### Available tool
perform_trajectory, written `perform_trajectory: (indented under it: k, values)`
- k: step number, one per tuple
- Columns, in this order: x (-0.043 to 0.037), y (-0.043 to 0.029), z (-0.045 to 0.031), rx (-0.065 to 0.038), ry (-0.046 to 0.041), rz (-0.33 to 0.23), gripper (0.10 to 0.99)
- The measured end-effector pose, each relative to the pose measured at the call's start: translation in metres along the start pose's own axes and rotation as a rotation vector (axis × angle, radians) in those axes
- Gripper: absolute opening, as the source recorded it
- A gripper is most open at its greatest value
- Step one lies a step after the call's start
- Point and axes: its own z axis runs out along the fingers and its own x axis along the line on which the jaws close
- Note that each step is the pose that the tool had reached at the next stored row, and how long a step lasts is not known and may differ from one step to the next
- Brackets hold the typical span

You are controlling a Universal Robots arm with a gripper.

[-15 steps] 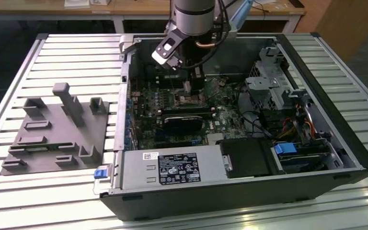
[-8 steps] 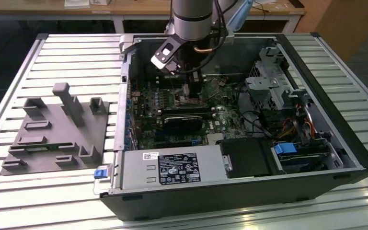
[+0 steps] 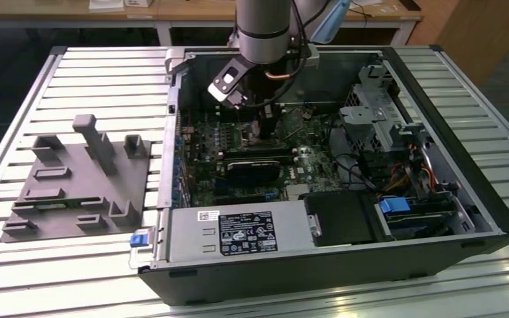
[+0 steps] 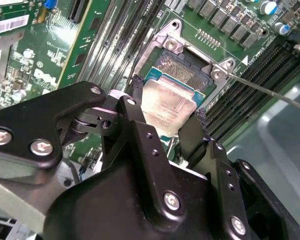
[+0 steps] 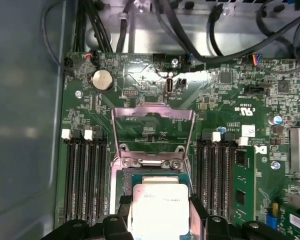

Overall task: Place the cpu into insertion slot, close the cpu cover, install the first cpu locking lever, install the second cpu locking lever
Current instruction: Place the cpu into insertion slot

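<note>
the exterior view looks down from high on the near side onto the open computer case [image 3: 325,281] lying on the slatted table [image 3: 87,66], far enough off to take in the whole case and the arm [image 3: 264,26] reaching into it. the first wrist view faces almost straight down on the motherboard [image 5: 155,75] from close by. the second wrist view sits closer still, looking slantwise past the gripper [image 4: 169,99]. both wrist views share the cpu [image 5: 160,210] pinched between its fingers and the insertion slot [image 4: 182,67] right by it.

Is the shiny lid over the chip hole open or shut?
Open. The cover stands flipped up beside the slot, pins bare. The gripper holds the cpu.
</note>
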Motion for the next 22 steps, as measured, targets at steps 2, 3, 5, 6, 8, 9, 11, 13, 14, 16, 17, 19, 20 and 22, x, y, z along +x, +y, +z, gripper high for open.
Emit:
perform_trajectory:
  k: [2, 3, 5, 6, 8, 9, 11, 13, 14, 16, 17, 19, 20, 22]
  values:
    - [0.0008, -0.001, 0.0037, 0.0, -0.0018, 0.0, 0.537]
    - [0.0014, -0.0014, 0.0055, 0.0, -0.0023, 0.001, 0.537]
    - [0.0027, -0.002, 0.009, 0.0, -0.0031, 0.001, 0.537]
    - [0.0033, -0.0023, 0.0108, 0.0, -0.0033, 0.002, 0.537]
    - [0.0039, -0.003, 0.0143, 0.0, -0.0038, 0.003, 0.537]
    - [0.0041, -0.0034, 0.016, 0.0, -0.004, 0.004, 0.537]
    - [0.0042, -0.004, 0.018, 0.0, -0.0044, 0.008, 0.537]
    - [0.0041, -0.004, 0.0182, 0.0, -0.0049, 0.012, 0.537]
    - [0.0041, -0.004, 0.0182, 0.0, -0.0049, 0.012, 0.537]
    - [0.0041, -0.0041, 0.0182, 0.0, -0.0049, 0.013, 0.537]
    - [0.0043, -0.0042, 0.0185, 0.0, -0.0047, 0.014, 0.537]
    - [0.0046, -0.0047, 0.0193, 0.0, -0.0056, 0.025, 0.537]
    - [0.0055, -0.0048, 0.0197, 0.0, -0.0062, 0.029, 0.537]
    - [0.0078, -0.0049, 0.0211, 0.0, -0.0064, 0.033, 0.537]
